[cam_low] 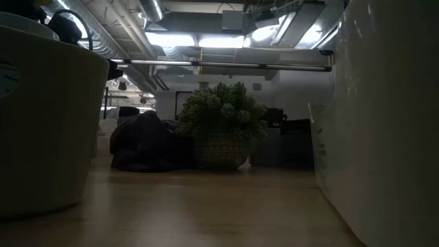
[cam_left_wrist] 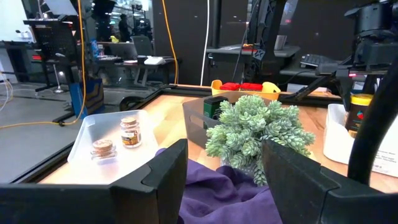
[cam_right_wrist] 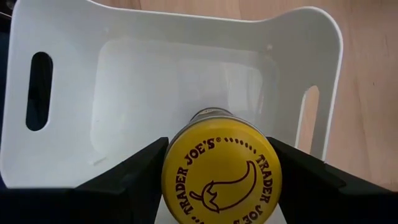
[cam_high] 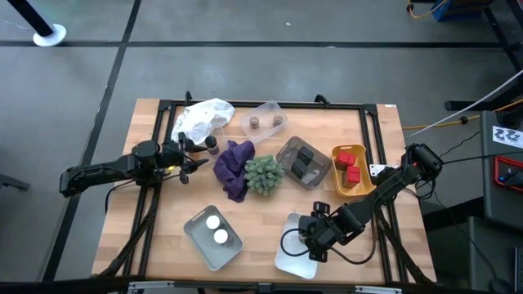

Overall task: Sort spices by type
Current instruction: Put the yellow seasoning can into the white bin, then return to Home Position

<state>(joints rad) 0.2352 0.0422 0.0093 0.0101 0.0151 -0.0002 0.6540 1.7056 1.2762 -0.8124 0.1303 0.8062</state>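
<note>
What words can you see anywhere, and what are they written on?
"TRADER JOE'S": printed around a chili pepper drawing on the yellow lid of the spice jar held in the right gripper above the white bin.
Label on the brown-capped jars in the clear tray: too small to read.
Label on the yellow-lidded jar seen from the left wrist view: too blurred to read.
</note>
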